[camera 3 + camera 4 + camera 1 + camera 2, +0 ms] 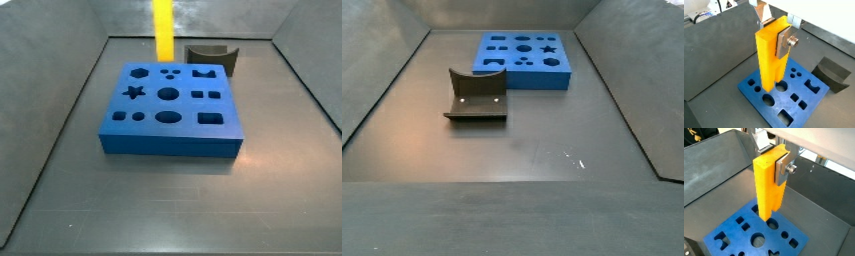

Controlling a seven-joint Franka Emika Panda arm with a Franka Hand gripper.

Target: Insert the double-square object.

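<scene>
My gripper (774, 37) is shut on the double-square object (771, 60), a long yellow-orange bar held upright by its upper end; both show in both wrist views (771, 164), bar (767, 190). Silver fingers (785, 44) press on its two sides. The bar's lower end hangs over the blue block with shaped holes (784, 95), (747, 235). In a side view the bar (163, 30) comes down from the top edge above the block's far side (174, 110); the gripper is out of that frame. Bar and gripper are out of view where the block (523, 55) lies far back.
A dark grey curved piece (210, 57) stands beside the block's far right corner, also seen in a wrist view (832, 74) and a side view (476, 97). Grey walls (60, 120) close the floor on all sides.
</scene>
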